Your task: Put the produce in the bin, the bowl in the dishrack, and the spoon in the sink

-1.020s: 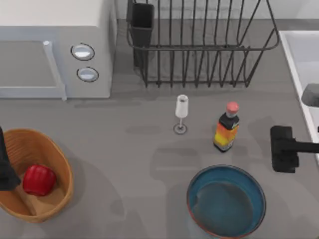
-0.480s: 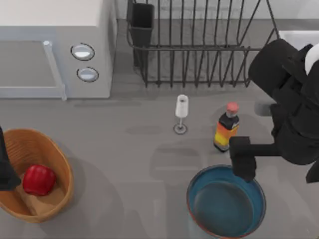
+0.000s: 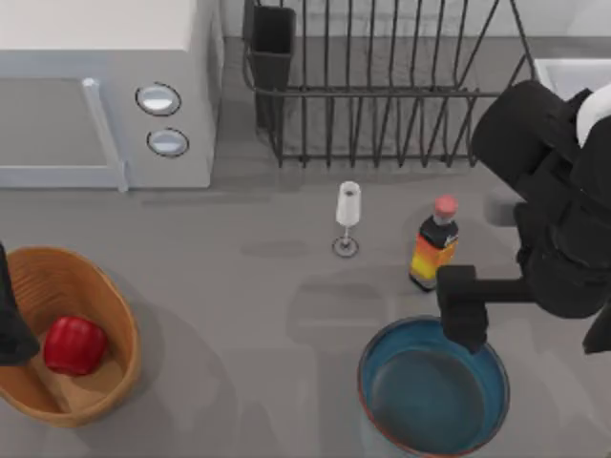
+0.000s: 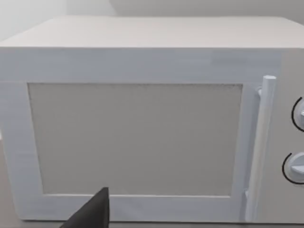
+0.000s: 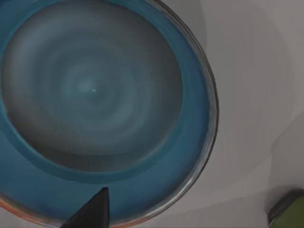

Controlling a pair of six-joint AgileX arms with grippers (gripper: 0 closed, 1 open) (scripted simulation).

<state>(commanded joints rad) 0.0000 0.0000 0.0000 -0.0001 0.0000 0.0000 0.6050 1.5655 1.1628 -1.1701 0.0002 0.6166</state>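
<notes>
Where the round bowl (image 3: 434,393) curves, right tool (image 3: 464,315) hovers.

Top view: overhead, facing straight down on the table (image 3: 267,286), taking in microwave (image 3: 105,91), dishrack (image 3: 382,86) and bowl (image 3: 434,386). Left wrist view: low, level, close, facing the microwave (image 4: 137,118) door front-on. Right wrist view: very close above the bowl (image 5: 95,104), looking down into it. Shared with the top view: microwave by the left wrist, bowl by the right
</notes>
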